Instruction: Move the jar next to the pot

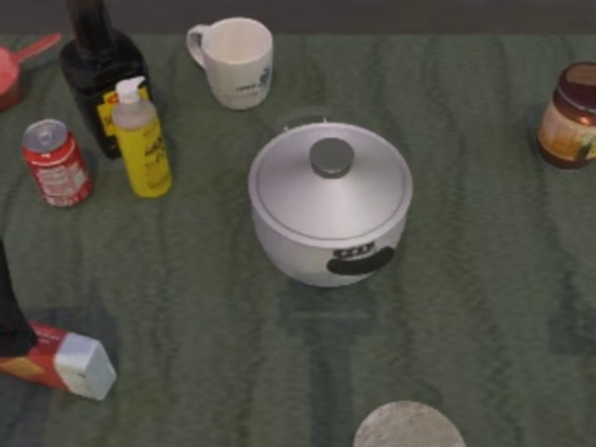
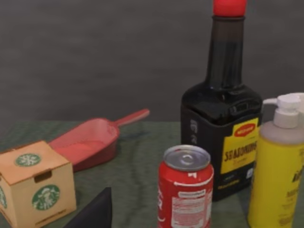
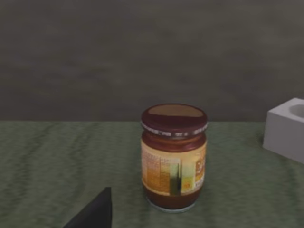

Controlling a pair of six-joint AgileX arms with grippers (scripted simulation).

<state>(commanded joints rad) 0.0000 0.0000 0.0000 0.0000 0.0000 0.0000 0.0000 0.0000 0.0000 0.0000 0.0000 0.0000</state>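
Note:
The jar [image 1: 570, 116] stands upright at the table's far right edge, with a maroon lid and an orange-yellow label. The big silver-white pot [image 1: 331, 205] with its domed lid and grey knob sits mid-table, well left of the jar. In the right wrist view the jar [image 3: 174, 156] stands just ahead of my right gripper [image 3: 142, 221], which is open and empty, with one dark fingertip [image 3: 97, 211] showing. My left gripper [image 2: 142, 221] is open and empty near the red can [image 2: 185, 190]; part of that arm [image 1: 9, 307] shows at the left edge.
A white mug [image 1: 233, 60] stands behind the pot. A dark bottle [image 1: 93, 65], yellow pump bottle [image 1: 140, 140], red can [image 1: 58, 163] and red scoop [image 1: 14, 70] crowd the back left. A red-white carton [image 1: 65, 361] lies front left, a grey disc [image 1: 408, 426] at the front edge.

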